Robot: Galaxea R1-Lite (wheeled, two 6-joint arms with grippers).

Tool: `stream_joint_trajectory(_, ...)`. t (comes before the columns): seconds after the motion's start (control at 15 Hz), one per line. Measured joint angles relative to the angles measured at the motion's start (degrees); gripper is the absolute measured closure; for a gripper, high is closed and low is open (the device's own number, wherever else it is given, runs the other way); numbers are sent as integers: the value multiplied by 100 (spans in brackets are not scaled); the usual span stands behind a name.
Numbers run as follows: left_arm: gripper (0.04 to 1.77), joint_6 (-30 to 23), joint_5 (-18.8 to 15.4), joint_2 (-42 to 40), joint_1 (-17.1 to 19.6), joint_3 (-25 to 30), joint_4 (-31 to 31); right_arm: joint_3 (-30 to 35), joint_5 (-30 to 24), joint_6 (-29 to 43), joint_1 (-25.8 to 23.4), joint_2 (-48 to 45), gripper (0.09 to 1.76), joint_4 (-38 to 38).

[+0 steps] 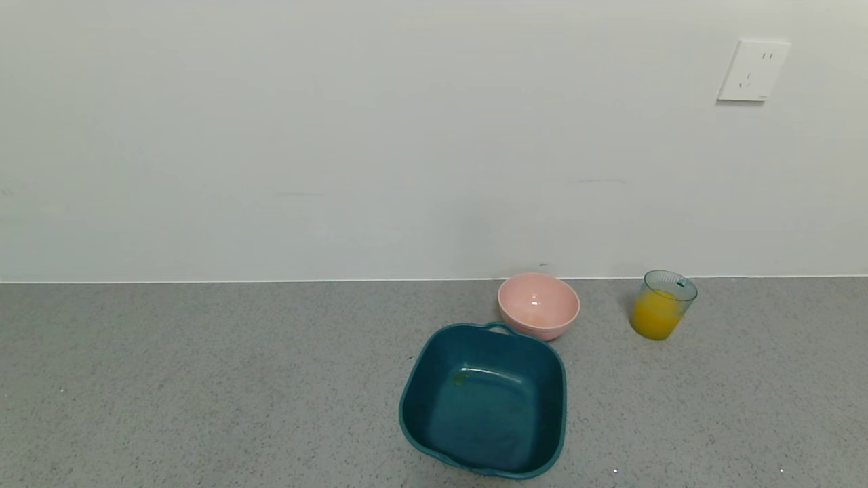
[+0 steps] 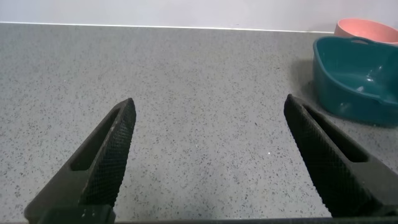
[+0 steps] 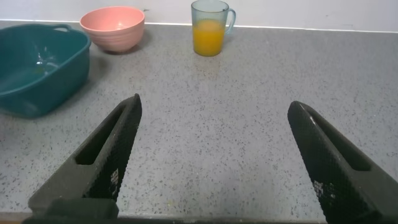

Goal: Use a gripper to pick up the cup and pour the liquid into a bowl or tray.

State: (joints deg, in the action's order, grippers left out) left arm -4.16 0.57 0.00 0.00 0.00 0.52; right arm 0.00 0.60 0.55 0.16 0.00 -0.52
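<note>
Jaws of right gripper (image 3: 211, 158) spread wide over bare table (image 3: 249, 93), holding nothing; left gripper (image 2: 208, 155) likewise open, well above table. Farther off, cup (image 3: 210, 27) upright with juice (image 3: 208, 38), near wall, apart from pink bowl (image 3: 113, 27) beside teal tub (image 3: 37, 68)

No readable text on the kitchen counter scene.
Small pale marks show on a finger (image 3: 114, 177) of the right gripper (image 3: 214, 155), too small to read; the wall socket (image 1: 753, 70), cup (image 1: 661, 305) and bowl (image 1: 539, 305) carry no legible lettering.
</note>
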Motion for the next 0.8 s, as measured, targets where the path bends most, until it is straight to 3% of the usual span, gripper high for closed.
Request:
stream_joint_trajectory(0.33,9,-2,2,0,0,0,0,-38,4,-30,-23,11,14,-35)
stream_joint_trajectory(0.6,9,-2,0,0,0,0,-1,-945,13,22,22,564,14,-60)
stream_joint_trajectory(0.8,9,-2,2,0,0,0,0,-1808,30,38,37,1540,14,-10)
